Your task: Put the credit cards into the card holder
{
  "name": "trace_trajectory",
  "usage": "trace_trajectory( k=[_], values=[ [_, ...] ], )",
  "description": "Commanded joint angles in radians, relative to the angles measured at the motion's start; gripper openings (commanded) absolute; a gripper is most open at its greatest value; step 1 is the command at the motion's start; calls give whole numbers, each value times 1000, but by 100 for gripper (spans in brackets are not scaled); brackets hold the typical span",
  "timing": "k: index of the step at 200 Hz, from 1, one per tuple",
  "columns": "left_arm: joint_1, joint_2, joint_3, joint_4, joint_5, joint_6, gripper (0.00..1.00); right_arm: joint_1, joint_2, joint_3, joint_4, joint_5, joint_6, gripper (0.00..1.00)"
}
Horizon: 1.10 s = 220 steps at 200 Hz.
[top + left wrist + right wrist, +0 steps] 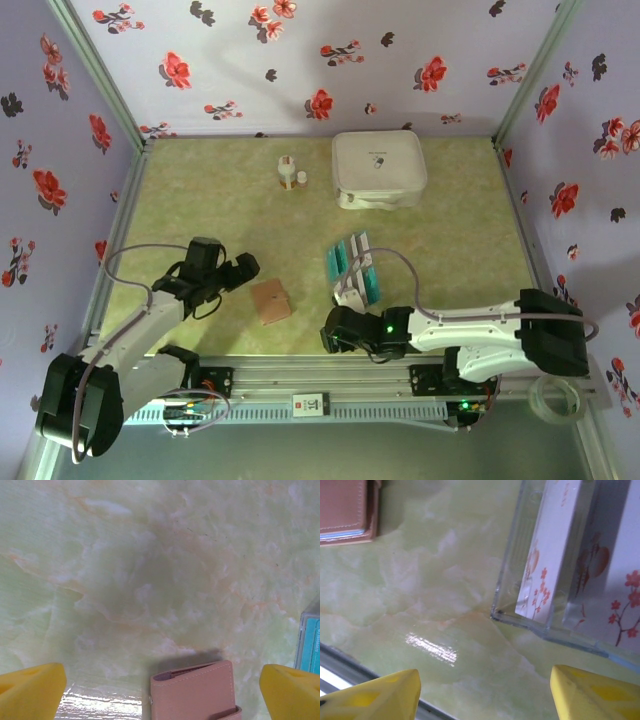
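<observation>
Two empty, open pincers are noted: left gripper near card holder, right gripper beside credit cards.

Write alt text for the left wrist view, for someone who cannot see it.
A tan card holder lies on a pale green marbled table, at the bottom of the frame between the wide-open yellow jaws of the left gripper. A teal card peeks in at the right edge.

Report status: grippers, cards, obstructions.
Left gripper open, empty, beside the card holder. Right gripper open, empty, facing the credit cards in their clear tray. Card holder closed. Nothing in the way.
</observation>
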<state>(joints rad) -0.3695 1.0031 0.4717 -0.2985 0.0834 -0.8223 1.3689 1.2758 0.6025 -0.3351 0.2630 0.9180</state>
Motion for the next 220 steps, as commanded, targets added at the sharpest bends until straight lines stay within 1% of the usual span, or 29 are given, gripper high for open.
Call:
trace_trajectory(
  k=[1,26,54,93,141,187,213,220],
  values=[
    [-11,12,28,16,3,-10,100,3,34,2,0,65,27,69],
    [-14,17,30,20,0,-11,100,-17,63,8,33,103,21,69],
    [-16,24,30,26,-4,-12,100,-52,70,3,67,143,22,66],
    [-21,34,30,33,-5,-12,100,-136,44,-7,134,177,17,62],
    [-26,44,26,42,-7,-14,100,-238,72,5,208,156,-22,58],
    [-32,52,21,56,-8,-16,100,-344,153,49,289,99,-79,56],
    [-32,53,16,55,-9,-9,100,-354,167,106,247,77,-130,59],
    [-32,51,16,51,-9,-8,100,-352,150,107,233,35,-133,59]
  ],
)
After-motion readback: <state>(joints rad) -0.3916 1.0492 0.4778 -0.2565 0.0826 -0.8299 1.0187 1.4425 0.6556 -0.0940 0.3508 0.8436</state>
